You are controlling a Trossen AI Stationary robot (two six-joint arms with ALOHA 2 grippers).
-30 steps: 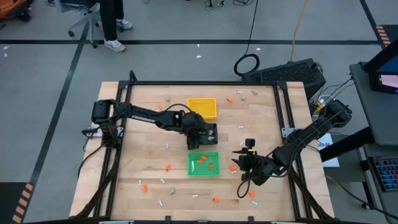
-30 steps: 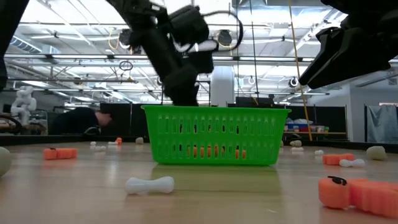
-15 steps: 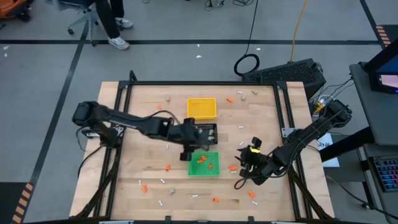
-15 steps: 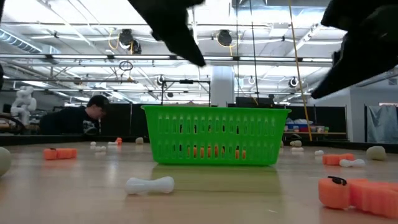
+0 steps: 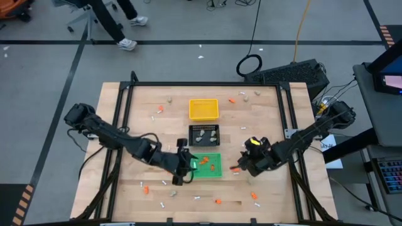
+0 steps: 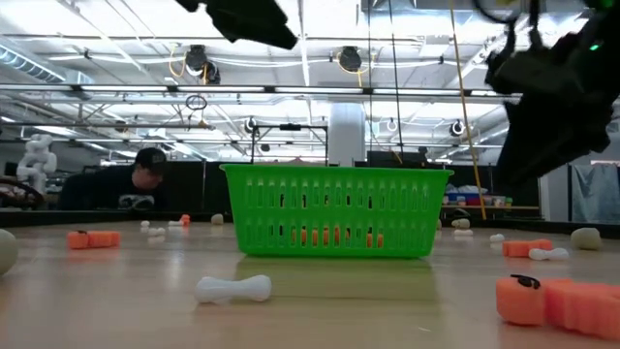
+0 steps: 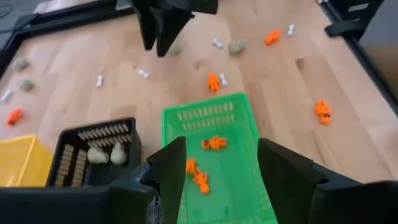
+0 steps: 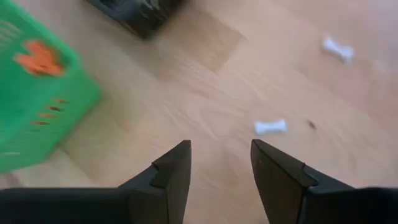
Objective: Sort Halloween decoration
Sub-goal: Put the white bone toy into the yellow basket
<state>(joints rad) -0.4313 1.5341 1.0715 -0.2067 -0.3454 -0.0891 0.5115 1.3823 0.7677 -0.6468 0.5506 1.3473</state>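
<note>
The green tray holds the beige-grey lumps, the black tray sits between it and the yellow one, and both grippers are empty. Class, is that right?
One slip: the green tray holds orange bits, not lumps. The left wrist view shows the beige-grey lumps in the black tray. The rest stands: in the high view, black sits between green and the yellow tray, and the left gripper and right gripper are open and empty.

Pale wooden plank counter [image 5: 144,119] in a black metal frame, bearing three small square plastic trays — yellow [image 5: 203,109], black [image 5: 204,134], green [image 5: 206,166] — scattered orange bits [image 5: 218,201], thin white sticks [image 5: 196,198], beige-grey lumps [image 5: 169,99]
</note>
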